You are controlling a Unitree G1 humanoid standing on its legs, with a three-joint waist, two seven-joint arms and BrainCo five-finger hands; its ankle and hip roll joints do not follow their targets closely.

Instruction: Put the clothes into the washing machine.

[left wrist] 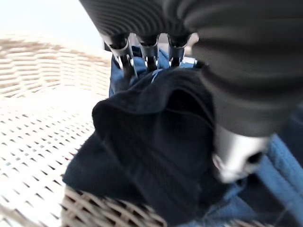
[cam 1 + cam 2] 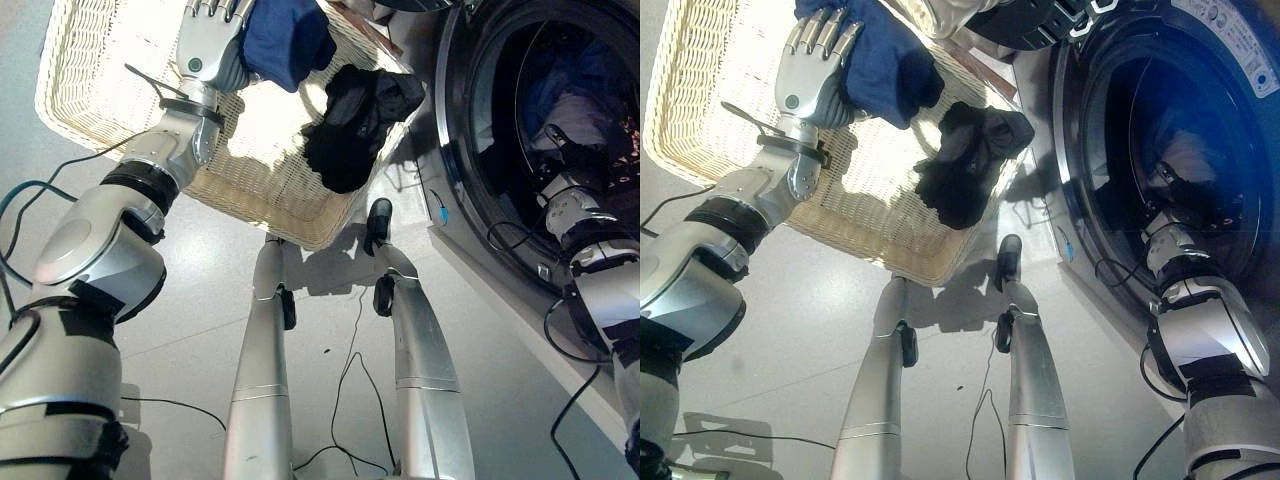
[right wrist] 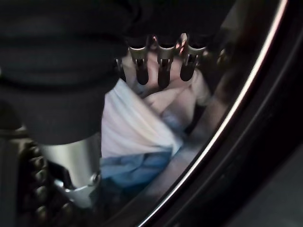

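Left hand [image 2: 812, 75] is down in the wicker basket [image 2: 100, 100], fingers and thumb spread open over a dark blue garment [image 2: 287, 40], and the left wrist view shows that cloth bunched thick between them. The arm reaches out long from the lower left, with the wrist over the basket's middle and the blue garment gathered near the basket's far edge. A black garment [image 2: 355, 125] lies crumpled at the basket's corner nearest the washing machine [image 2: 1240, 70], partly draped over the rim.

Over on the right, the right hand [image 3: 161, 66] is inside the washing machine's drum, arm pushed in through the round door opening. Its fingers hang down loose and fairly straight over a white garment [image 3: 135, 125], gripping nothing. A light blue garment [image 3: 128, 170] lies just beneath the white one, touching it, against the drum's shiny rim.
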